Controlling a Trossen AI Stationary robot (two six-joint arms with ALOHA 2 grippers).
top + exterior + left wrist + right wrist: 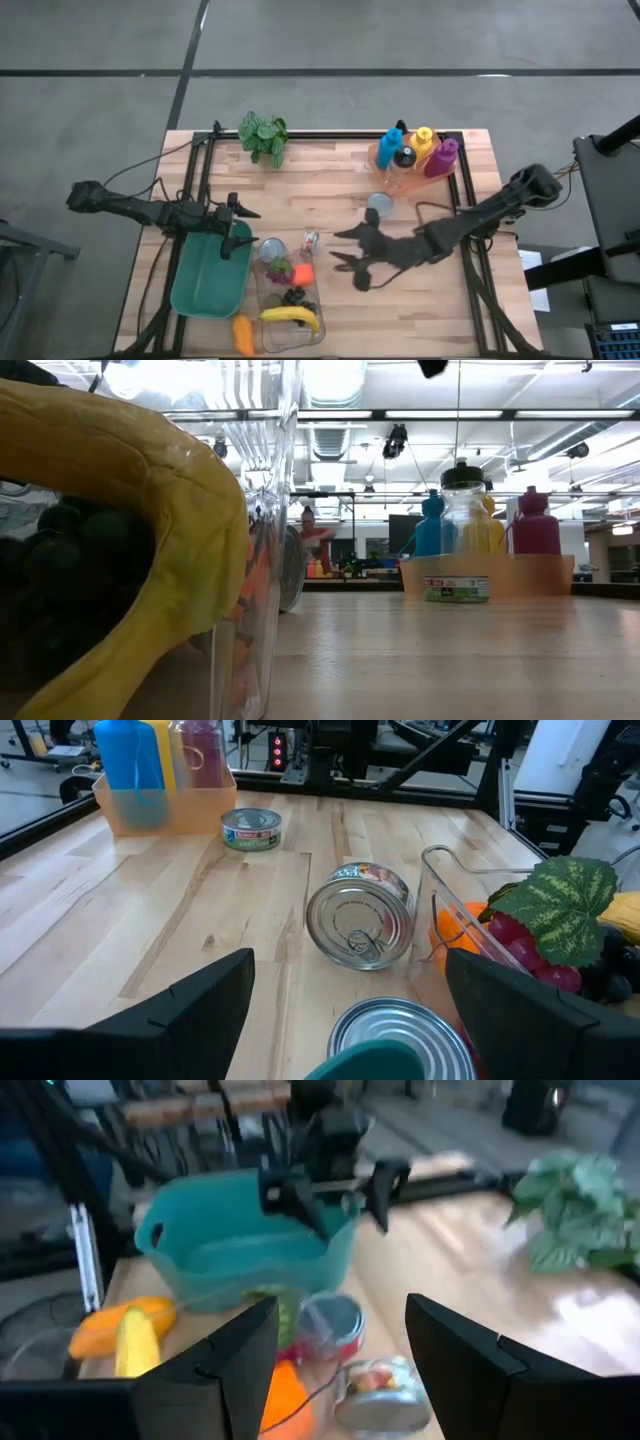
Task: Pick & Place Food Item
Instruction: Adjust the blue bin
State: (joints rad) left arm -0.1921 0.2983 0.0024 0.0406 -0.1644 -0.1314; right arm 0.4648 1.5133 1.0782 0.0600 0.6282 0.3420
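Food sits in a clear container (290,305) near the table's near edge: a banana (290,316), dark grapes (293,296), something orange (302,272) and a red, leafy fruit (545,915). An orange pepper (243,335) lies beside it, next to a teal bin (210,275). One can (272,248) stands upright and another (360,915) lies on its side. My left gripper (236,226) hovers open over the bin's far right corner. My right gripper (342,250) hangs open above the table, right of the cans, facing them (340,1305).
A flat tuna can (380,203) sits near a caddy (410,165) of coloured bottles at the far right. A potted plant (263,135) stands at the far edge. Black frame rails (200,160) run along both sides. Bare wood lies right of the container.
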